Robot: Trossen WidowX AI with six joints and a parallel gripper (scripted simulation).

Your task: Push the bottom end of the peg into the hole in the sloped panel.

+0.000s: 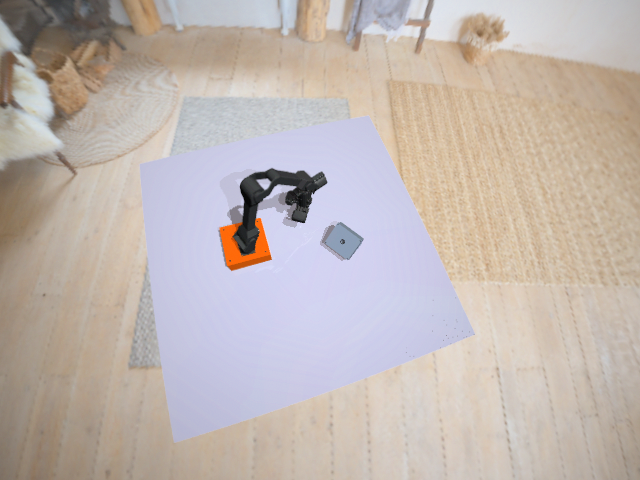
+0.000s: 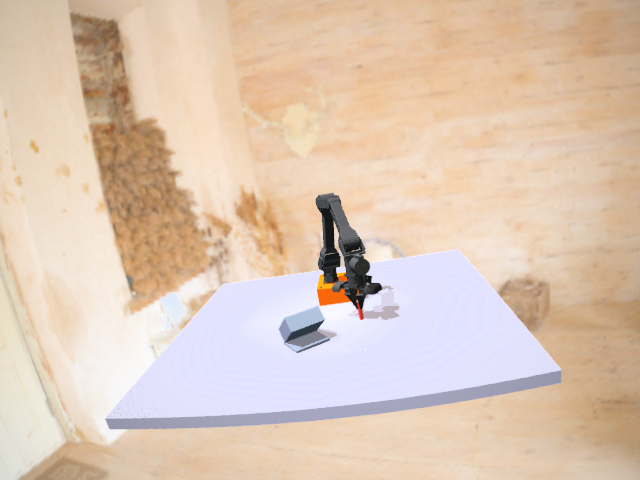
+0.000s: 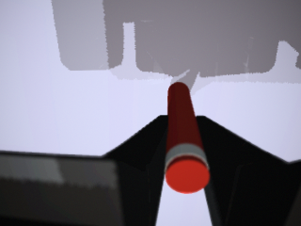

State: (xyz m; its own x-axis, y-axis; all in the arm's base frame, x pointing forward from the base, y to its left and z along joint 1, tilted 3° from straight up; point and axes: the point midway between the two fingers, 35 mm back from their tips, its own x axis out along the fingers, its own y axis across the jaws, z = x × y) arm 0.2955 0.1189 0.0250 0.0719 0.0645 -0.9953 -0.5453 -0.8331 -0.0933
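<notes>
Lavender table (image 2: 439, 330) carries the upright red peg (image 3: 184, 137), which the gripper (image 3: 185, 155) grasps between its closed jaws.

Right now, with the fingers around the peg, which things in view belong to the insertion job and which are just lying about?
Part of the job:
- red peg, gripped by the gripper
- grey sloped panel
- hole in its face
- table it all stands on

Just lying about:
- woven baskets on the floor
- rugs
- fleece-draped chair
</notes>
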